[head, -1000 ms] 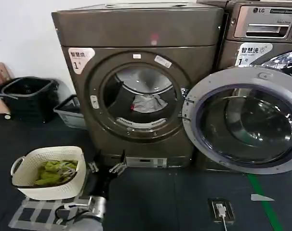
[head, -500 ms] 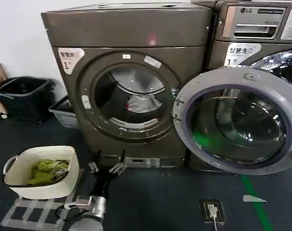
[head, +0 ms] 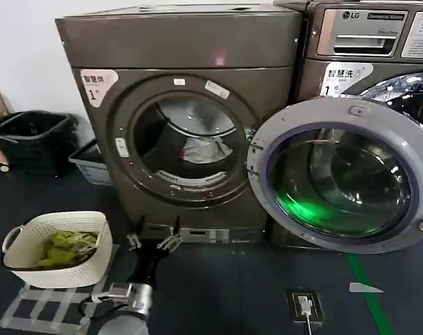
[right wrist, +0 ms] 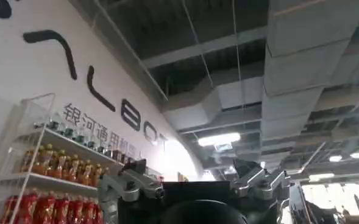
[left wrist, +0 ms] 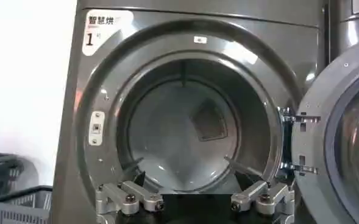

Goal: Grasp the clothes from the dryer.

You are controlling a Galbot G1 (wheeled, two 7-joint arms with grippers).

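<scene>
1. The large bronze-brown metallic front-loading dryer (head: pixel 180 132) stands with its chrome-rimmed round glass door (head: pixel 340 174) swung wide to the robot's right, leaving the porthole unobstructed.
2. The small bundle of whitish-grey clothes (head: pixel 204 149) lies inside the drum, toward the back and slightly right of centre, with a touch of red at its edge.
3. The left hand (head: pixel 153 242) sits low in front of the dryer's base, pointing at the opening, its fingers spread apart and holding nothing; in the left wrist view the same hand (left wrist: pixel 194 201) faces the drum from below the rim.
4. The right hand (right wrist: pixel 194 185) points up toward a ceiling, fingers apart and empty, away from the work.
5. A white woven plastic basket (head: pixel 30 269) holding yellow-green garments (head: pixel 66 248) rests on the floor to the robot's left.
6. Risks, as I judge them: the left hand starts below the porthole lip, so a straight reach could strike the rim; the bundle lies deep, so an early close could pinch only a loose fold and let the rest slip back; a wide swing could clip the open door.
</scene>
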